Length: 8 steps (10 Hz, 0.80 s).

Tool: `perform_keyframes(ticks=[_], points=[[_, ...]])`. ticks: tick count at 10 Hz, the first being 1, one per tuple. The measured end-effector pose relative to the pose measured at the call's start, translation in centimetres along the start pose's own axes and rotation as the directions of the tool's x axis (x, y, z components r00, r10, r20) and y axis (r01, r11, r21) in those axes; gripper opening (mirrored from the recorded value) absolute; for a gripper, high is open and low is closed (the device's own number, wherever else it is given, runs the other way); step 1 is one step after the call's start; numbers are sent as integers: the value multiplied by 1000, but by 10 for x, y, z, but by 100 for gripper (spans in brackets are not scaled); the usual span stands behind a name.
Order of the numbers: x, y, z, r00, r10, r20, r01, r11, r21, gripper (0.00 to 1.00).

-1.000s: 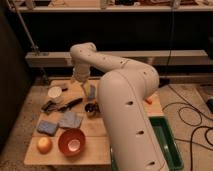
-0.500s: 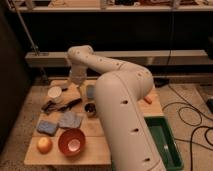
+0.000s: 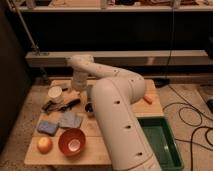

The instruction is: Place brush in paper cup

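One brush [image 3: 62, 105], one paper cup [image 3: 55, 92], two blue-grey cloths [image 3: 47, 127], one orange bowl [image 3: 72, 141]. The gripper [image 3: 76, 93] hangs spread wide, holding nothing. The brush lies flat just nearer the camera than it, the cup beside it toward the picture's left.

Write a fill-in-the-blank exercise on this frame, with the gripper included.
The slim black brush lies on the wooden table, not yet ____ the small white paper cup. The open two-finger gripper hovers beside that cup, holding ____. The round bowl beside the round yellowish fruit is ____. Missing: in; nothing; orange.
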Motion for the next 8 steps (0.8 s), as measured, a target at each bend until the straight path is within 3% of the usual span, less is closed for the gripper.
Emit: perform_keyframes(ticks=[3,8], points=[[10,2,16,998,8,64,-9,1000,14,78],[17,-8,36,995,21,93,-19,1000,-18,77]])
